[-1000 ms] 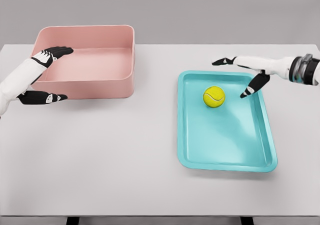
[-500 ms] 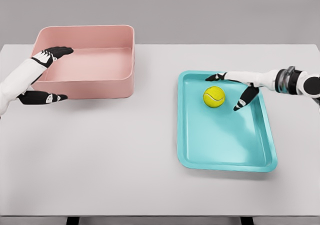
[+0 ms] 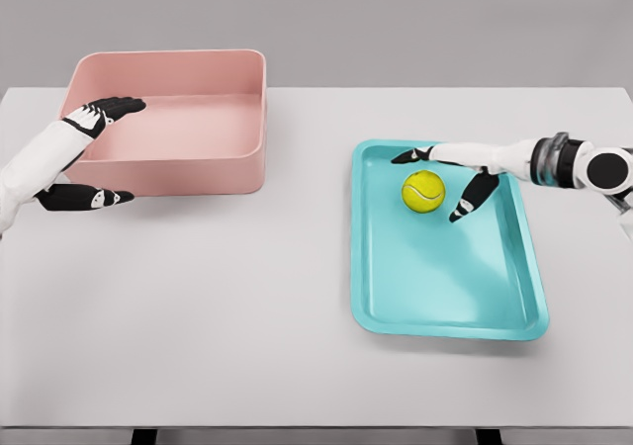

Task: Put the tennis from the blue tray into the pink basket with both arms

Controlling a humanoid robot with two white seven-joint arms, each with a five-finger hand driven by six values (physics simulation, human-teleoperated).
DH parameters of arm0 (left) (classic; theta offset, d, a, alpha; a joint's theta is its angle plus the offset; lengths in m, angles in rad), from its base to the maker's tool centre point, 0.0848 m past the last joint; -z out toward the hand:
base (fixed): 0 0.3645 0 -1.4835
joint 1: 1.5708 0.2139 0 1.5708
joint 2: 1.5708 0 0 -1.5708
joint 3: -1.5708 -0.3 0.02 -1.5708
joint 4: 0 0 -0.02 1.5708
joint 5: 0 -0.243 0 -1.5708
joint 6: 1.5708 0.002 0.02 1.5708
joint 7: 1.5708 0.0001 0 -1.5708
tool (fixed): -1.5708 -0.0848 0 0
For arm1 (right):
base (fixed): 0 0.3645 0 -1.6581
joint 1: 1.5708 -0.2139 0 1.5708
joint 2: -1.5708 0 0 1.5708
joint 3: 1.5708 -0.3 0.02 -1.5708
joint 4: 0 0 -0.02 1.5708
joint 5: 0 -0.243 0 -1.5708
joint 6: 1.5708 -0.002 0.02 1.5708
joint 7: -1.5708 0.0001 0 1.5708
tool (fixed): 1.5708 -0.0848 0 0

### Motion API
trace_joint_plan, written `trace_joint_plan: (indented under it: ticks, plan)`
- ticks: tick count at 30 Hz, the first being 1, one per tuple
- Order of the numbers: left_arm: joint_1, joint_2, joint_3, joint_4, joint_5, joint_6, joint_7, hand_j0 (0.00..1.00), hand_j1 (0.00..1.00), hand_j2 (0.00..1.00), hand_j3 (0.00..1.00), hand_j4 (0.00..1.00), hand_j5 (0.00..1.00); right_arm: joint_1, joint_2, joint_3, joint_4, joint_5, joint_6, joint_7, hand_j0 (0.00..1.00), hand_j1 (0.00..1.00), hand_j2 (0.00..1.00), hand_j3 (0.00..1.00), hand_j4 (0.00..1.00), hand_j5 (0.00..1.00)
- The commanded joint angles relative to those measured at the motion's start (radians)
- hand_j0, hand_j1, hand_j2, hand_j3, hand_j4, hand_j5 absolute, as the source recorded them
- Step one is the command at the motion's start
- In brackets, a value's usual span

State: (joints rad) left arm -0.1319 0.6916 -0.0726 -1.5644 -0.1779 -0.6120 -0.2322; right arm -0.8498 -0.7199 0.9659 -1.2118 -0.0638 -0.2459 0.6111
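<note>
Straddling tennis ball (image 3: 423, 190): right robot hand (image 3: 447, 176).

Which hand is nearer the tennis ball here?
Right. The right hand is spread around the tennis ball in the blue tray, not yet closed on it. The left hand is far across the table at the pink basket.

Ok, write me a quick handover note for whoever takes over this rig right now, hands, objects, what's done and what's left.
Right robot hand: open, fingers spread around the tennis ball, not closed on it.
Left robot hand: open, spanning the left end of the pink basket's near wall, one fingertip group over the rim, the other outside near the table.
Ball sits in the far part of the blue tray; basket holds nothing visible.
Done: the right hand has reached the ball.
Left: grasp the ball, lift, carry it across, release into the basket.
</note>
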Motion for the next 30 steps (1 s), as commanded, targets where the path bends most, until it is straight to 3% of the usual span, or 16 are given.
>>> trace_joint_plan:
  ticks: [1, 8, 12, 14, 17, 21, 25, 30]
  plan:
    - [0.0, 0.0, 0.001, 0.0, 0.008, 0.001, 0.001, 1.0, 1.0, 1.0, 1.0, 1.0, 1.0, 0.0, 0.0, 0.002, 0.0, -0.004, 0.005, 0.0, 1.0, 1.0, 1.0, 1.0, 1.0, 1.0]
    - [0.0, 0.002, 0.001, -0.002, 0.009, 0.001, 0.004, 1.0, 1.0, 1.0, 1.0, 1.0, 1.0, 0.0, 0.013, 0.014, 0.011, -0.002, 0.01, 0.0, 0.97, 0.97, 0.97, 0.97, 0.97, 0.97]
    - [0.002, 0.02, 0.004, -0.006, 0.061, 0.001, 0.008, 1.0, 1.0, 1.0, 1.0, 1.0, 1.0, 0.0, 0.019, 0.016, 0.031, 0.004, 0.01, 0.0, 0.92, 0.92, 0.92, 0.92, 0.92, 0.92]
    - [0.035, 0.034, 0.002, -0.011, 0.106, 0.001, 0.008, 1.0, 1.0, 1.0, 1.0, 1.0, 1.0, 0.0, 0.019, 0.016, 0.032, 0.004, 0.01, 0.0, 0.89, 0.89, 0.89, 0.89, 0.89, 0.89]
    - [0.04, 0.034, -0.006, -0.013, 0.14, 0.001, 0.008, 1.0, 1.0, 1.0, 1.0, 1.0, 1.0, -0.002, 0.019, 0.016, 0.032, 0.004, 0.01, 0.0, 0.81, 0.81, 0.81, 0.81, 0.81, 0.81]
    - [0.136, 0.104, -0.029, -0.031, 0.218, 0.001, 0.007, 1.0, 1.0, 1.0, 1.0, 1.0, 1.0, -0.002, 0.023, 0.016, 0.025, 0.004, 0.01, 0.0, 0.76, 0.76, 0.76, 0.76, 0.76, 0.76]
    - [0.141, 0.132, -0.078, -0.045, 0.252, 0.001, 0.008, 1.0, 1.0, 1.0, 1.0, 1.0, 1.0, -0.002, 0.03, 0.016, 0.021, 0.004, 0.007, 0.0, 0.7, 0.7, 0.7, 0.7, 0.7, 0.7]
    - [0.19, 0.143, -0.084, -0.051, 0.265, 0.001, 0.008, 1.0, 1.0, 1.0, 1.0, 1.0, 1.0, -0.006, 0.034, 0.013, 0.023, -0.005, 0.01, 0.0, 0.46, 0.46, 0.46, 0.46, 0.46, 0.46]
